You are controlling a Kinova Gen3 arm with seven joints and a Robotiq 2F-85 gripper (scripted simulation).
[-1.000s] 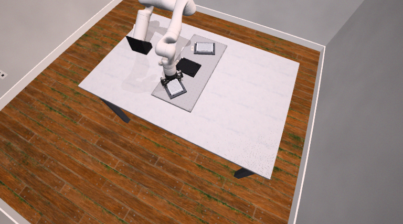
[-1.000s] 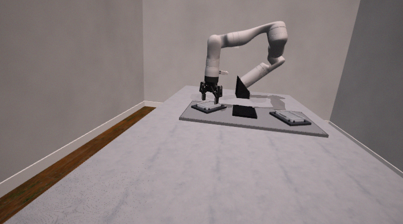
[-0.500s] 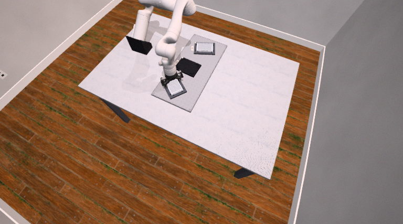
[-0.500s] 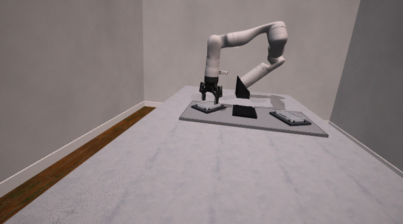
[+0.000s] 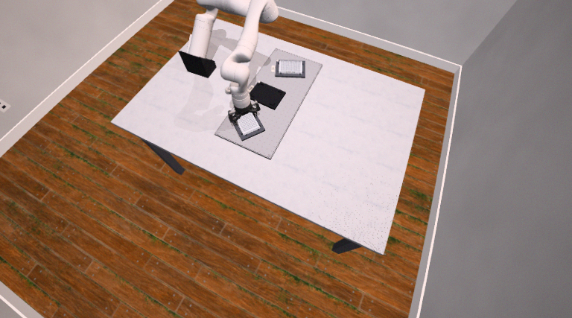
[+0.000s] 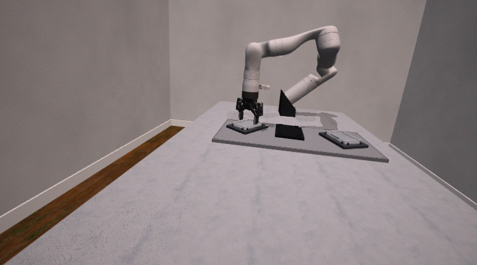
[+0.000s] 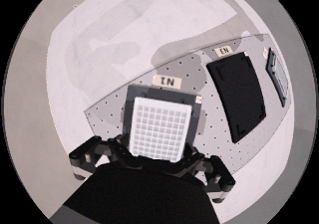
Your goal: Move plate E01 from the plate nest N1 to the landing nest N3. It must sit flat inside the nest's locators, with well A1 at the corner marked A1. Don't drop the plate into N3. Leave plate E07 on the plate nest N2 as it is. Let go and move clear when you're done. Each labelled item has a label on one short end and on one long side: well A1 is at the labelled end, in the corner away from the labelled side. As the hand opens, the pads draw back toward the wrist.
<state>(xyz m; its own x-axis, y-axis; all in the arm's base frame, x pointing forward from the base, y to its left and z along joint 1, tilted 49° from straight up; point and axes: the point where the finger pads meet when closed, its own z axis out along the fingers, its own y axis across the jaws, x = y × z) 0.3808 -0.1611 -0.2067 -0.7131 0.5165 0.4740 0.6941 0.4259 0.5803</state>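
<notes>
Plate E01 (image 5: 248,123) is a white well plate that lies flat in the dark plate nest N1 at the near end of the grey baseplate (image 5: 274,129). It also shows in the exterior view (image 6: 246,125) and in the wrist view (image 7: 159,128). My gripper (image 5: 243,112) points straight down, just over the plate's arm-side end. It is fully open and empty, and it also shows in the exterior view (image 6: 249,116). In the wrist view, the fingers stand wide on either side of the plate's near edge. The landing nest N3 (image 5: 267,94) is a bare black pad in the middle of the baseplate.
Plate E07 (image 5: 290,67) lies in nest N2 at the far end of the baseplate. A black wedge-shaped arm mount (image 5: 197,63) stands on the table at the foot of the arm. The baseplate's edges are a low step on the white table.
</notes>
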